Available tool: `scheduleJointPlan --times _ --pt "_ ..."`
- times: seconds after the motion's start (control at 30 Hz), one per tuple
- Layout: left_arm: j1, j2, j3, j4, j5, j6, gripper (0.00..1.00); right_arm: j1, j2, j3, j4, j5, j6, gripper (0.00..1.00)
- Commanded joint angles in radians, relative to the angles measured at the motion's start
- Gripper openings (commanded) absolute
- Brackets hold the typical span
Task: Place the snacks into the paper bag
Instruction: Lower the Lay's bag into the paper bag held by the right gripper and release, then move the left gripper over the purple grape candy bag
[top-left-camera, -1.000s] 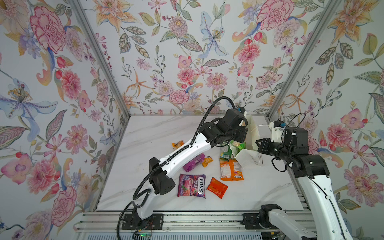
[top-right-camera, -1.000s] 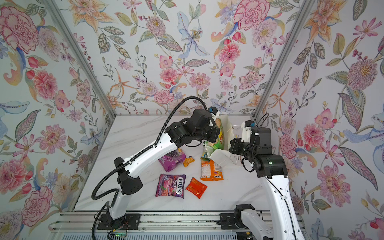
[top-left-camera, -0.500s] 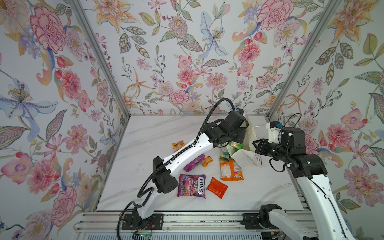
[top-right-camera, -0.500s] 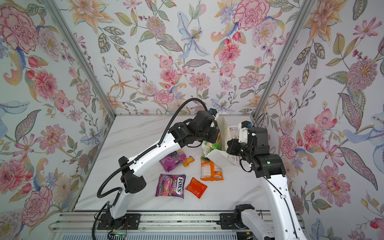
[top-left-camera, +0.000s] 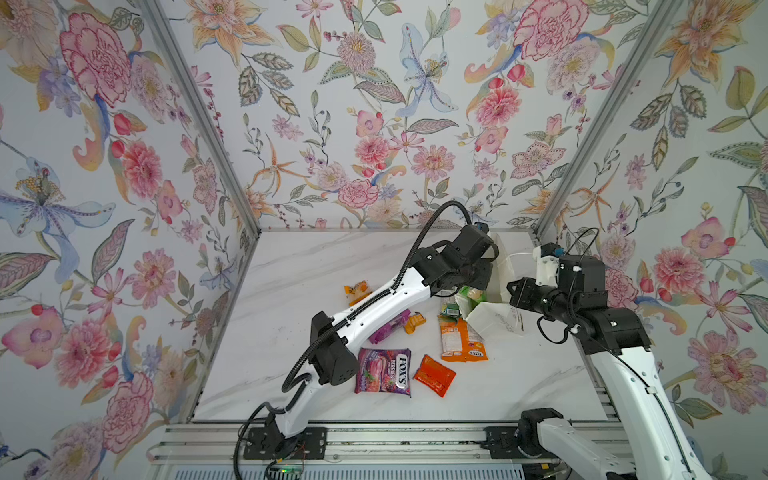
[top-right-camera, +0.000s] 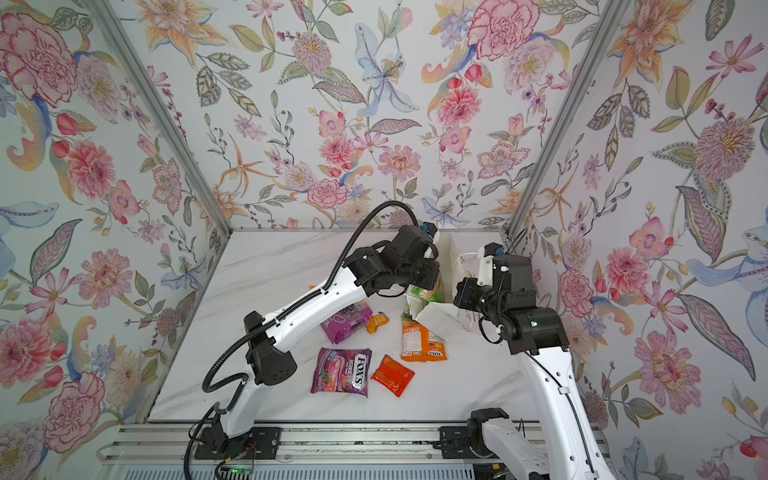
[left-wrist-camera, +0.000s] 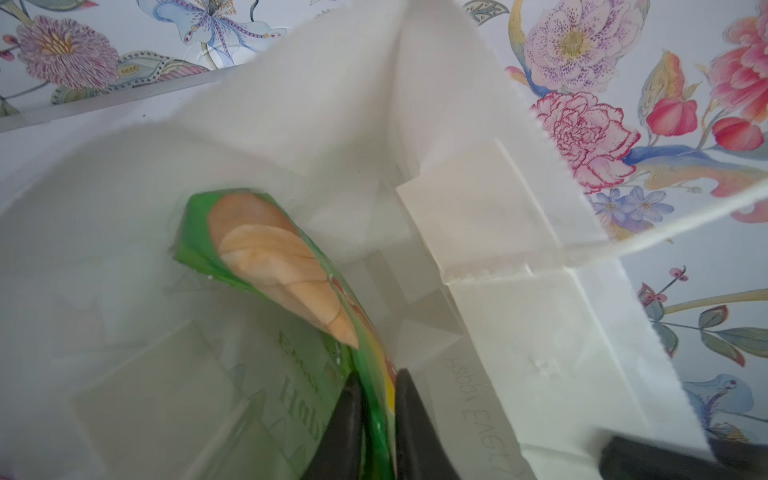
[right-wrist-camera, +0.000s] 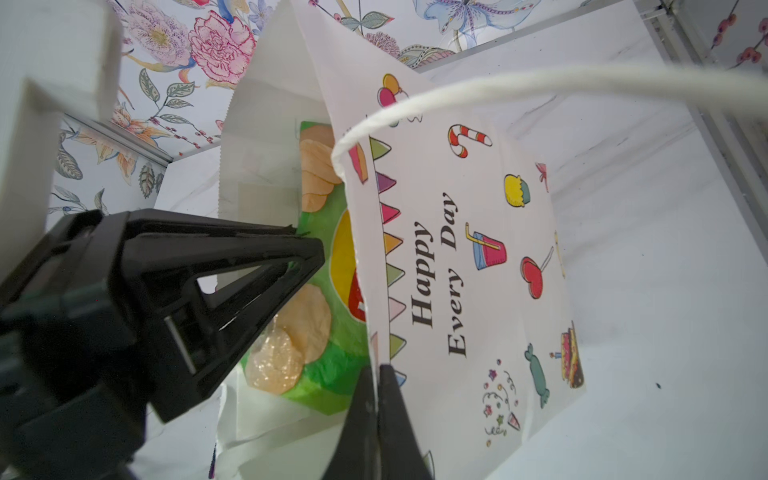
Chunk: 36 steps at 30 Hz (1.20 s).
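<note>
Reaching into paper bag (right-wrist-camera: 457, 208), left gripper (left-wrist-camera: 376, 415) barely parted around Lay's packet (left-wrist-camera: 266, 266), hold unclear, right gripper (right-wrist-camera: 377, 399) clamped on bag wall.

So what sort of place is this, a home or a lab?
Probably a robot test booth: floral wallpaper panels box in a marble-look tabletop, two arms stand on a metal rail at its front, and snack packets lie by a paper bag.

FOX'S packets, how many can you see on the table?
2. The purple FOX'S packet lies at the front beside the red-orange sachet; the orange FOX'S packet lies next to the paper bag. Others may be hidden in the bag.
</note>
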Motion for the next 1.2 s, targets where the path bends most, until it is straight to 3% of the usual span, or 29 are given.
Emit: scheduleJointPlan --times 0.0,0.23,0.5,0.83,0.97,1.1,1.17 --pt "0.003 -0.035 0.025 0.020 -0.025 0.005 0.27 -0.003 0.003 -0.011 0.026 0.032 0.021 0.00" --pt "0.004 -0.153 -0.093 0.075 -0.116 0.021 0.42 -0.034 0.001 -0.012 0.019 0.051 0.013 0.00" --pt "0.014 -0.409 -0.380 0.228 -0.214 0.055 0.53 -0.124 -0.012 -0.030 0.008 0.017 -0.013 0.00" --pt "0.163 -0.729 -0.788 0.240 -0.338 0.015 0.65 -0.160 -0.035 -0.058 0.008 0.004 -0.003 0.00" --pt "0.215 -0.791 -0.960 0.205 -0.381 -0.050 0.73 -0.167 -0.041 -0.065 0.009 0.000 -0.004 0.00" --pt "0.218 -0.789 -1.109 0.236 -0.341 -0.105 0.88 -0.167 -0.041 -0.068 0.008 -0.004 -0.004 0.00" --pt "0.218 -0.773 -1.150 0.248 -0.346 -0.138 0.89 -0.167 -0.038 -0.065 0.008 -0.006 -0.005 0.00"
